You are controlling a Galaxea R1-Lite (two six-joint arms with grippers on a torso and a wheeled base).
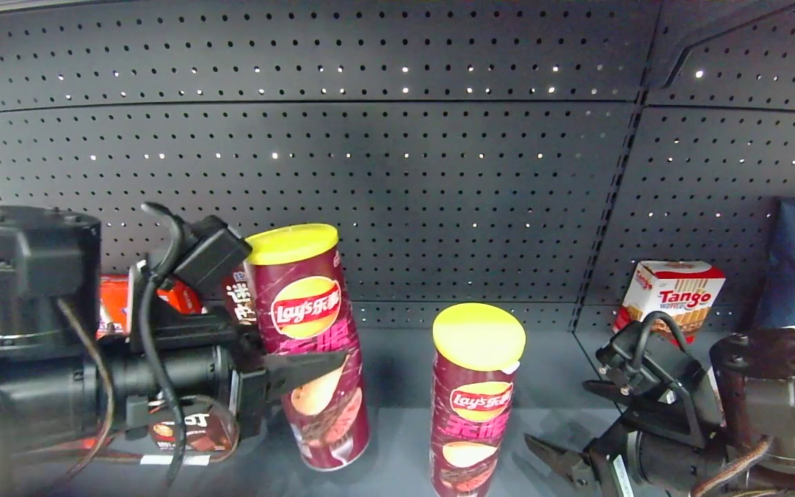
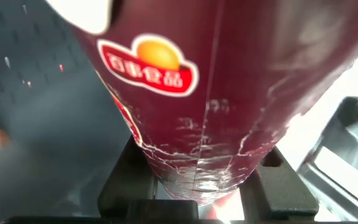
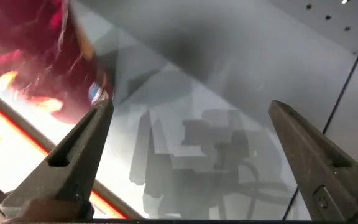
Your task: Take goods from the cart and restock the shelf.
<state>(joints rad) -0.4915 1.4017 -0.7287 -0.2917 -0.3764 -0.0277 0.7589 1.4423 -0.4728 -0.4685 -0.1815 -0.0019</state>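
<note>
left gripper (image 1: 315,369): closed on a maroon chip can (image 1: 311,345) with a yellow lid. one finger lies across the front of the can at about mid-height, and the other is hidden behind it. in the left wrist view the can (image 2: 204,93) fills the space between the two dark pads (image 2: 129,186), with the gripper (image 2: 201,193) clamped on its sides. the can leans a little, lid end toward the arm. i cannot tell whether its base touches the shelf board (image 1: 397,373).

right gripper (image 1: 560,461): holding nothing. the right wrist view shows the gripper (image 3: 191,168) with its fingers (image 3: 73,162) spread wide and only grey shelf between them.

second chip can (image 1: 475,400): same kind, standing on the shelf board between the two grippers, near the right gripper's tips and apart from the held can. it appears as a red blur (image 3: 30,62) just outside one right finger.

beyond the right gripper, a wafer box (image 1: 670,293) stands against the pegboard back (image 1: 439,207). behind the left arm is an orange pack (image 1: 114,304), and below that arm a small brown box (image 1: 190,431).
</note>
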